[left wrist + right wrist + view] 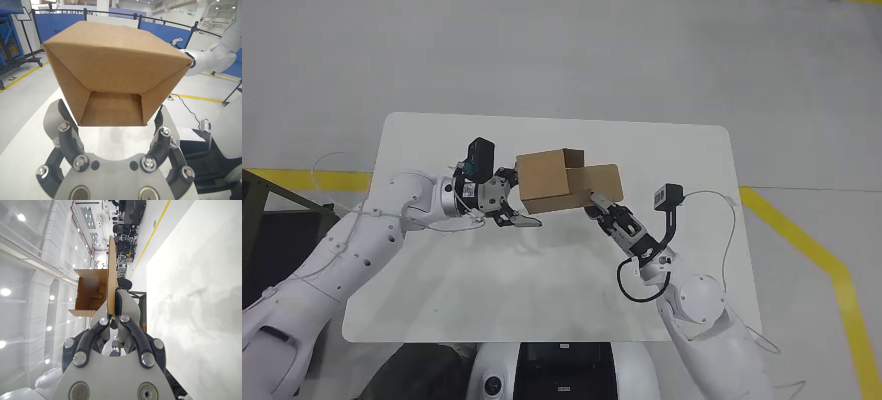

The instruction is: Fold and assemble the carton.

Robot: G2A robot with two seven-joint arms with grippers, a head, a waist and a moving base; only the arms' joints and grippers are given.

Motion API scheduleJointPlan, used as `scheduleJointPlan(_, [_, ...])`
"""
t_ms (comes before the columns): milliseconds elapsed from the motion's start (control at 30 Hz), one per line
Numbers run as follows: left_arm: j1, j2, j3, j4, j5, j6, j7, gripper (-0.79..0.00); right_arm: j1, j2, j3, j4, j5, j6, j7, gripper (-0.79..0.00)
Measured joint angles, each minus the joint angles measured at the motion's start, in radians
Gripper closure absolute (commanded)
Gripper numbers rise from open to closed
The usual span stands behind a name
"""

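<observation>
White table [422, 280] with rounded corners, set on a grey floor marked by a yellow line [802, 230]; blue barrier panels [56, 24] stand in the hall behind.

Brown carton [547, 182], held clear above the middle of the table, between the two arms. In the top view it appears as a rectangular body with one lighter flap [600, 183] extending toward the right arm's side.

Left gripper [514, 200], at the end of the carton opposite the flap. Its fingers are spread wide, one on either side of the carton's near end. In the left wrist view the carton [113, 66] fills the space ahead of the gripper [111, 113], with the ribbed black pads [65, 113] flanking its lower edge. Whether the pads press on the cardboard cannot be told. A recessed brown interior panel is visible low on the carton in this view. The right arm [208, 58] shows beyond the carton's far corner.

Right gripper [594, 207], closed narrowly on the flap at its edge nearest the robot. In the right wrist view the gripper [114, 306] clamps the flap [111, 275], which is seen edge-on with its corrugation showing. Beyond it lies the carton [88, 294], with its mouth open toward this camera and small inner tabs visible inside.
</observation>
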Motion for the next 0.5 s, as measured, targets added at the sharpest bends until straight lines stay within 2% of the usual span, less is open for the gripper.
scheduleJointPlan(133, [-0.011,0.003,0.016,0.006,-0.006,0.000,0.008,-0.588,0.000,0.001,-0.001,0.001,0.001,-0.002,0.000,0.000])
scheduleJointPlan(200, [-0.017,0.004,0.025,0.008,-0.010,0.000,0.011,-0.566,0.001,0.001,-0.002,0.002,0.002,-0.005,0.001,0.000])
scheduleJointPlan(500, [-0.038,0.013,0.062,0.016,-0.030,0.000,0.018,-0.554,0.004,0.002,-0.002,0.005,0.004,-0.001,-0.005,0.000])
